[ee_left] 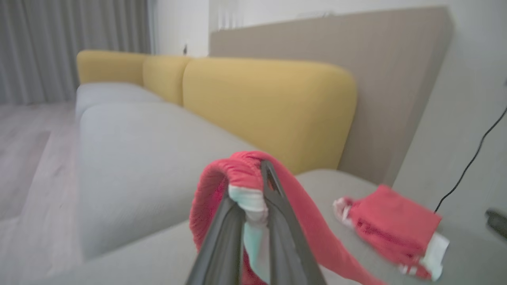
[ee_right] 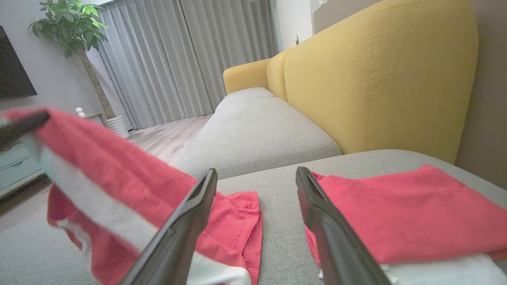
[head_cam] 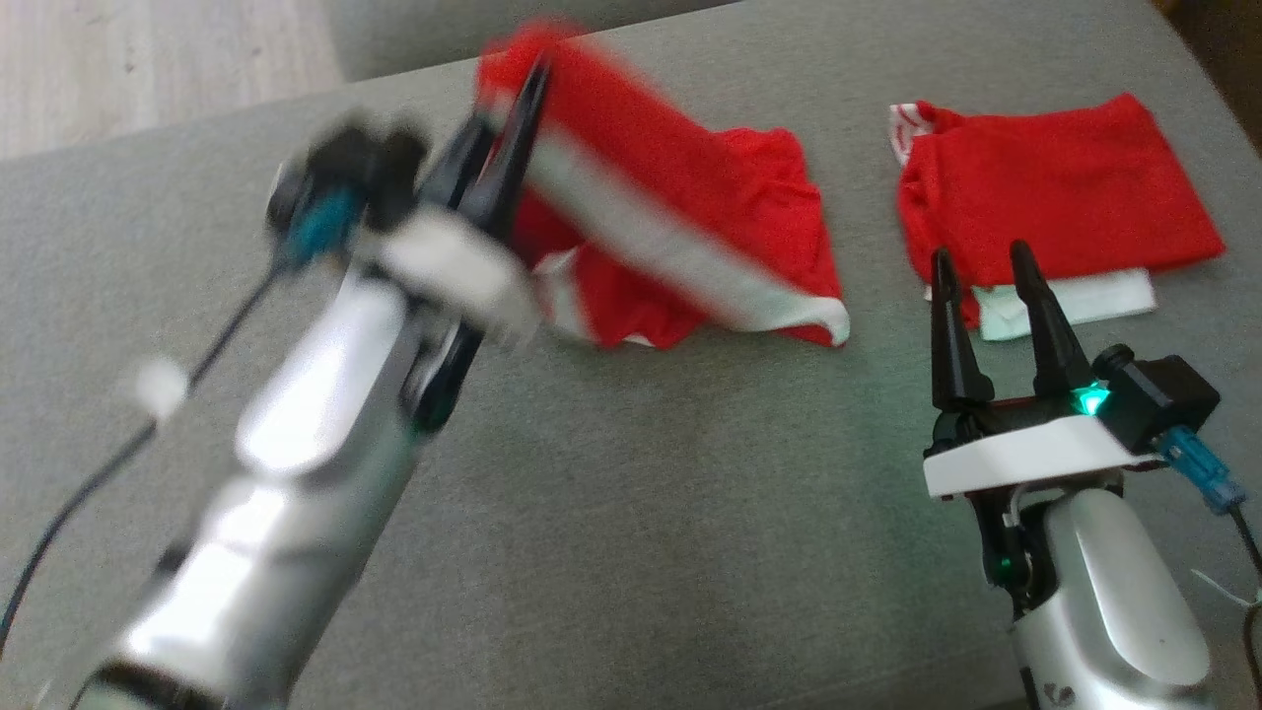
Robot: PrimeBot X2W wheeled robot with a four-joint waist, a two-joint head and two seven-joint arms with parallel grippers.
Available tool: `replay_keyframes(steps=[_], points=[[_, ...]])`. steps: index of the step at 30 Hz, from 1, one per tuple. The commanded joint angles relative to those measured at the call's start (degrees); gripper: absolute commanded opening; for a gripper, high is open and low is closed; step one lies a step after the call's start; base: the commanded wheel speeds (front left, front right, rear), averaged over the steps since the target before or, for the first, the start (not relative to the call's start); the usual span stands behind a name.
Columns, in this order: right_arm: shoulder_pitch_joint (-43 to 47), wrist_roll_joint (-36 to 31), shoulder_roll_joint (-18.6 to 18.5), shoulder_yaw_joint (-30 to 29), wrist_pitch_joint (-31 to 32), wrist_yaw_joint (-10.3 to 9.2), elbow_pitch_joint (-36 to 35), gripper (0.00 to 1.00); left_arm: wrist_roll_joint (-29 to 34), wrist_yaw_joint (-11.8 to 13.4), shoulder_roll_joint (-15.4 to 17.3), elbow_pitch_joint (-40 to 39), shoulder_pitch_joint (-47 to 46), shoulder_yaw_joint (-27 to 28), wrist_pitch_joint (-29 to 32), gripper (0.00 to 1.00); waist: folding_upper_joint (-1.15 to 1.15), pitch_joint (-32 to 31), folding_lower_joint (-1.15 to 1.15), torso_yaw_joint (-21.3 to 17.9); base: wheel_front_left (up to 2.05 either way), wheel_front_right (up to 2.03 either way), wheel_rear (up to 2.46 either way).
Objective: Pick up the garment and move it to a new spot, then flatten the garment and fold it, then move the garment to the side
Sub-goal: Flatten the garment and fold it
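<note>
Pinching the crumpled red, white-banded garment [head_cam: 690,187], left gripper [head_cam: 532,87] holds it raised; right gripper [head_cam: 981,258] gapes empty.

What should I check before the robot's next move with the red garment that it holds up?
1. Left pincer shut on the lifted garment: ok.
2. Right pincer open, nothing in it: ok.
3. Lifted garment wholly off the grey cushion: not ok, one end lies on it.
4. Gap to the folded garment: ok.
5. Firmness of the hold: cannot tell, blurred.
</note>
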Motion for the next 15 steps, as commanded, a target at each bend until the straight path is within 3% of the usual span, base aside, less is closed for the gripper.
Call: replay_keyframes(steps=[1,8,15], points=[[-1.6,-0.8,0.1,0.8,-0.6,0.39,-1.8,1.00,0.1,-0.4,3.2,-0.7,1.2,1.2,-1.2,0.00,0.00,0.6,0.00,1.3,0.00,0.00,0.00],[-1.0,-2.5,0.1,-0.4,-0.6,0.39,-1.5,1.00,-0.2,-0.4,9.1,3.6,13.2,0.6,-3.7,0.00,0.00,0.2,0.00,4.9,0.00,0.00,0.00],[-0.4,-3.9,0.1,-0.4,-0.6,0.39,-0.6,1.00,-0.9,-0.2,8.1,6.8,16.9,0.4,-4.9,0.00,0.00,-0.5,0.00,8.0,0.00,0.00,0.00]])
